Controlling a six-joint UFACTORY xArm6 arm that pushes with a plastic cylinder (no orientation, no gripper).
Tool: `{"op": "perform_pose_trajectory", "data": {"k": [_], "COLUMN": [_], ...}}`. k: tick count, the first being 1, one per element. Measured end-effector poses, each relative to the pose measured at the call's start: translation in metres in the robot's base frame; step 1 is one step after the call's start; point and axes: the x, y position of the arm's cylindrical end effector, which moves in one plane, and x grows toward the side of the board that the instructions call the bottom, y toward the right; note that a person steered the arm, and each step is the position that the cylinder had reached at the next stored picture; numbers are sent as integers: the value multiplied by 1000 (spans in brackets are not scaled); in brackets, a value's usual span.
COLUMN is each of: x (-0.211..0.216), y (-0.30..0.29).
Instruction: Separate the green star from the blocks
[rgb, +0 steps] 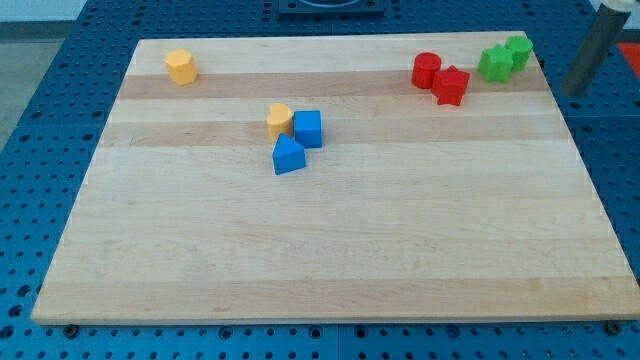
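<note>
The green star (494, 64) sits near the board's top right corner, touching another green block (518, 50) on its upper right. A red cylinder (426, 70) and a red star (451, 86) lie just left of the green star, a small gap away. My rod comes down from the view's top right, and my tip (573, 92) is just past the board's right edge. It is right of and slightly below the green pair and touches no block.
A yellow block (280, 120), a blue cube (308, 128) and a second blue block (288, 156) cluster left of the board's centre. Another yellow block (181, 66) sits at the top left. The wooden board (330, 250) lies on a blue perforated table.
</note>
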Motion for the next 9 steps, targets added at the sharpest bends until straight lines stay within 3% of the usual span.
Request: {"op": "perform_pose_trajectory", "data": {"k": [3,4,6,7,8,9], "x": [-113,-102,125,164,132,49], "y": [-15,-33,-62,-67,-46,-22]}}
